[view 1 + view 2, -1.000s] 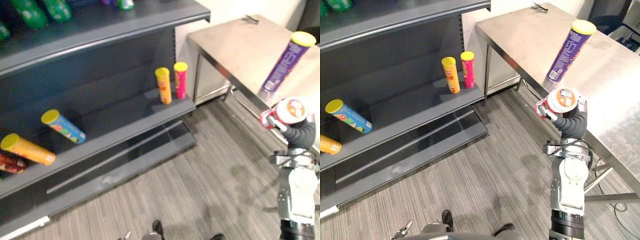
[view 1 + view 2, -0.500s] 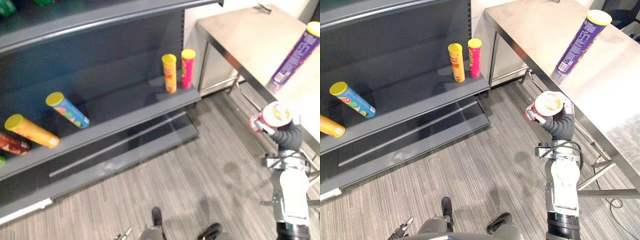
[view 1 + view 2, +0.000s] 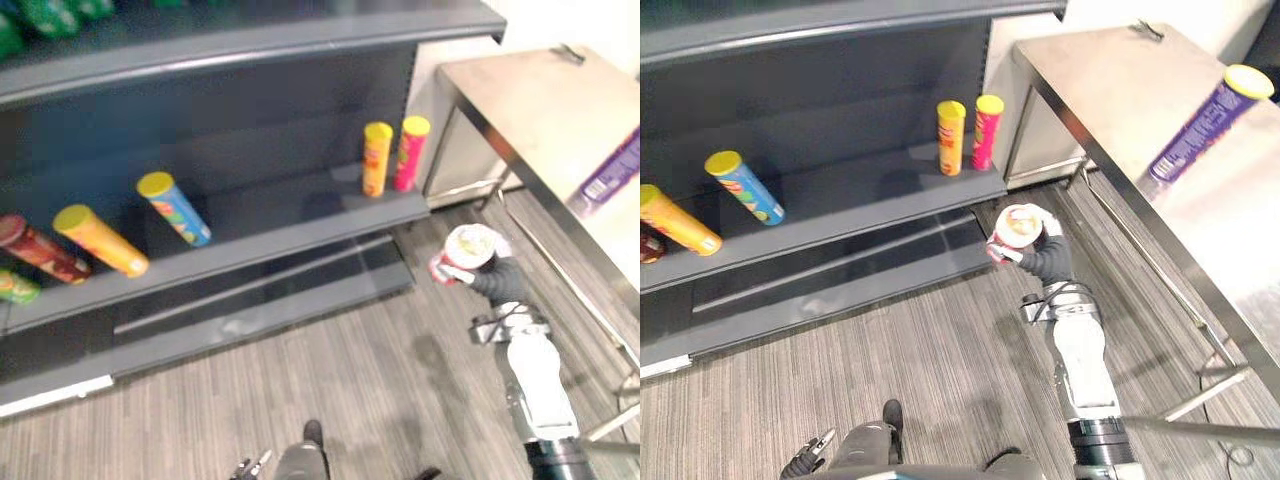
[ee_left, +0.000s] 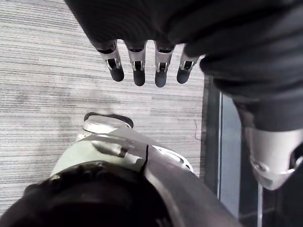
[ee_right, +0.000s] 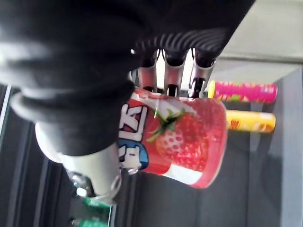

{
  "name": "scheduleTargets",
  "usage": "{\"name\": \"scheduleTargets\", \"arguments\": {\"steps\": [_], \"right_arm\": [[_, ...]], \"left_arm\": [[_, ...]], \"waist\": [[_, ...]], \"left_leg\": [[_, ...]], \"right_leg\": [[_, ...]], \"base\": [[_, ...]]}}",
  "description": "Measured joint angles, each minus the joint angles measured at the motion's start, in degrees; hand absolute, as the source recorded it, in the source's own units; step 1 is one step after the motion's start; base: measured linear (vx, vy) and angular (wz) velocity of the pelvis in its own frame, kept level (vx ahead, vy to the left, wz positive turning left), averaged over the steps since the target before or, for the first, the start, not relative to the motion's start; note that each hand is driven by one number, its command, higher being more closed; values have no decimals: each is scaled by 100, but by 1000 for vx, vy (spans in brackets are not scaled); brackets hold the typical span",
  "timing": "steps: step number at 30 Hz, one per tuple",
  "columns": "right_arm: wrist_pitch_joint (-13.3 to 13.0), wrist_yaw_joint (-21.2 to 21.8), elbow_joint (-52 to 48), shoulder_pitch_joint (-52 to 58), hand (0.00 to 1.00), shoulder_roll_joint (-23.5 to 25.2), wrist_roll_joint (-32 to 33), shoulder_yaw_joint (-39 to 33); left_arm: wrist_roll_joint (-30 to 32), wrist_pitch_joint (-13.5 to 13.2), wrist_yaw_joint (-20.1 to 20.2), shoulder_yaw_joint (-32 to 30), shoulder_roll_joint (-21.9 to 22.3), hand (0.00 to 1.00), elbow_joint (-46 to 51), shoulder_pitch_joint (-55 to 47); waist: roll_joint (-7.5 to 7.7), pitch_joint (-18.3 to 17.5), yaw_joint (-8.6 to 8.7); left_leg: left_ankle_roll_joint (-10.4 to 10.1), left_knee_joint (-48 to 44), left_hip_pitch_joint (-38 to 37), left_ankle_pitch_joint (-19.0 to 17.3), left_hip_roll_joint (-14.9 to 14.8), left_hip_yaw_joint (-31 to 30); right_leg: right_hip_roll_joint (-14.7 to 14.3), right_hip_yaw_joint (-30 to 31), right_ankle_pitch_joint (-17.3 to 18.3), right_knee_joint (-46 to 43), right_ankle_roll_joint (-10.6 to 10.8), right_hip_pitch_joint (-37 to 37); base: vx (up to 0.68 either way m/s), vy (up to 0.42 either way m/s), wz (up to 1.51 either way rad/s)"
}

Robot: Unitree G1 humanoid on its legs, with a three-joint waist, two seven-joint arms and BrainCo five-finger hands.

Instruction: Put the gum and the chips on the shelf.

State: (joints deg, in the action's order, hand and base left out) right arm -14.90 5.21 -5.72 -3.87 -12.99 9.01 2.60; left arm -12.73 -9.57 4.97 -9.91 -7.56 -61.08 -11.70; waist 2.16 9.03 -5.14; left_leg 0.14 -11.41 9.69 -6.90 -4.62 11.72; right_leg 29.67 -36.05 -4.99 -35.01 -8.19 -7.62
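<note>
Left eye view: right hand (image 3: 497, 281) curled round the gum tub (image 3: 465, 251), carried over the floor, well apart from the shelf (image 3: 300, 228); the tub's pale lid is on, contents unseen; on the shelf's middle board stand a yellow can (image 3: 377, 158) and a pink can (image 3: 411, 152), both upright and capped, at its right end; further left a blue can (image 3: 176, 208), an orange can (image 3: 100, 240) and a red can (image 3: 36, 250) stand upright too.

Right eye view: purple chips can (image 3: 1209, 108) capped, on the steel table (image 3: 1110, 90), not yet shelved.

Left wrist view: left hand (image 4: 137, 60) idle over the floor, fingers straight, holding nothing.

Right wrist view: fingers (image 5: 173, 71) and thumb clamp the strawberry-printed tub across its body.

Handling advice: aim for the bare stretch between the blue and yellow cans; approach level, clear of the right-end pair, which would likely topple if brushed; seat the base flat before letting go.
</note>
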Motion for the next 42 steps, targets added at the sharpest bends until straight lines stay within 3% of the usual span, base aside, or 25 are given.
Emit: {"name": "scheduleTargets", "arguments": {"steps": [1, 2, 3, 5, 6, 9, 11, 12, 16, 20, 29, 35, 37, 38, 39, 42], "right_arm": [[0, 32, -1, 9, 100, -20, 0, 26], [-5, 89, -6, 64, 100, 15, 1, 47], [-3, 167, -19, 118, 100, 30, 3, 103], [-3, 210, -19, 158, 100, 41, 57, 202], [-4, 280, -21, 182, 100, 48, 113, 278], [-4, 365, -47, 322, 100, 50, 259, 292], [-1, 407, -85, 430, 100, 70, 286, 294], [12, 416, -84, 416, 100, 108, 334, 297], [11, 512, -301, 421, 100, 135, 508, 242], [11, 531, -304, 618, 100, 132, 513, 141], [13, 516, -284, 875, 100, 277, 500, 79], [48, 332, -234, 881, 100, 273, 496, -236], [48, 265, -236, 862, 100, 265, 496, -323], [50, 228, -236, 832, 100, 226, 496, -381], [61, 186, -227, 778, 100, 186, 496, -405], [107, 151, -223, 605, 100, 219, 492, -357]], "left_arm": [[4, 1, -17, 62, -20, 0, -8, -10], [6, 1, -29, 115, -88, 0, -23, -23], [5, 9, -57, 114, -137, 0, -66, 11], [3, -9, -83, 85, -167, 0, -142, 35], [3, -28, -84, 80, -165, 0, -242, 51], [4, -38, -82, 113, -162, 0, -280, 94], [14, -60, -81, 107, -152, 0, -287, 97], [15, -59, -80, 74, -126, 0, -338, 84], [16, -30, -16, -144, -8, 0, -458, 55], [18, -30, -7, -214, 25, 0, -448, 59], [251, 6, -12, -400, 64, 0, -389, 64], [280, 17, -24, -396, 59, 0, -380, 162], [293, 22, -27, -400, 41, 0, -387, 230], [316, 25, -33, -397, 46, 0, -382, 259], [429, 31, -36, -395, 65, 0, -384, 260], [504, 89, -72, -395, 54, 0, -384, 201]], "waist": [[-29, 17, 3], [-122, 68, 29], [-95, 66, 66], [-74, 73, 134], [-70, 70, 164], [19, 22, 219], [65, 4, 270], [86, 4, 241], [54, -21, 179], [28, -76, 331], [17, -383, 341], [17, -388, 374], [19, -400, 414], [1, -409, 430], [-33, -419, 425], [-31, -424, 339]], "left_leg": [[73, -15, -69, -17, 29, -49], [212, -122, -154, -115, 50, -322], [294, -141, -196, -162, 96, -560], [368, -82, -317, -182, 257, -779], [328, -44, -415, -155, 397, -909], [306, -48, -492, -162, 672, -1295], [195, -134, -481, -231, 758, -1415], [38, -289, -447, -340, 697, -1366], [-174, -232, -411, -471, 271, -1260], [-258, 97, -518, -380, 166, -1268], [-265, 638, -697, -123, 187, -1271], [-352, 664, -658, -10, 201, -1504], [-412, 761, -570, -24, -99, -613], [-567, 868, -561, 169, -253, -58], [-505, 1023, -598, 449, -250, 145], [-411, 1248, -709, 594, -103, 148]], "right_leg": [[-19, 528, -381, -280, -298, -219], [-357, 1493, 1, -577, 244, -537], [-821, 2055, 788, -563, 757, -651], [-1328, 2393, 1229, -152, 875, -739], [-1531, 2432, 1268, 321, 971, -736], [-1894, 2939, 1127, 1335, 1191, -710], [-1913, 3037, 783, 1940, 1429, -556], [-1981, 3019, 590, 2303, 1403, -349], [-2380, 2889, 561, 2745, 1354, -189], [-2455, 2702, 561, 2910, 1354, -77], [-2449, 2638, 533, 3144, 1311, 34], [-2362, 2117, 561, 3272, 1274, 322], [-2280, 1766, 585, 3300, 1246, 423], [-2207, 1606, 592, 3301, 1248, 442], [-2159, 1535, 587, 3301, 1274, 442], [-2078, 1568, 517, 3413, 1370, 477]], "base": [[143, 241, 62], [206, 213, 77], [180, 159, 85], [195, 118, 93], [215, 110, 86], [196, 5, 93], [231, -87, 88], [199, -116, 47], [174, -185, -4], [61, -86, 17], [-2, -9, 5], [-44, -13, 46], [-82, 12, 86], [-29, 67, 76], [-4, 85, 56], [15, 83, 8]]}}
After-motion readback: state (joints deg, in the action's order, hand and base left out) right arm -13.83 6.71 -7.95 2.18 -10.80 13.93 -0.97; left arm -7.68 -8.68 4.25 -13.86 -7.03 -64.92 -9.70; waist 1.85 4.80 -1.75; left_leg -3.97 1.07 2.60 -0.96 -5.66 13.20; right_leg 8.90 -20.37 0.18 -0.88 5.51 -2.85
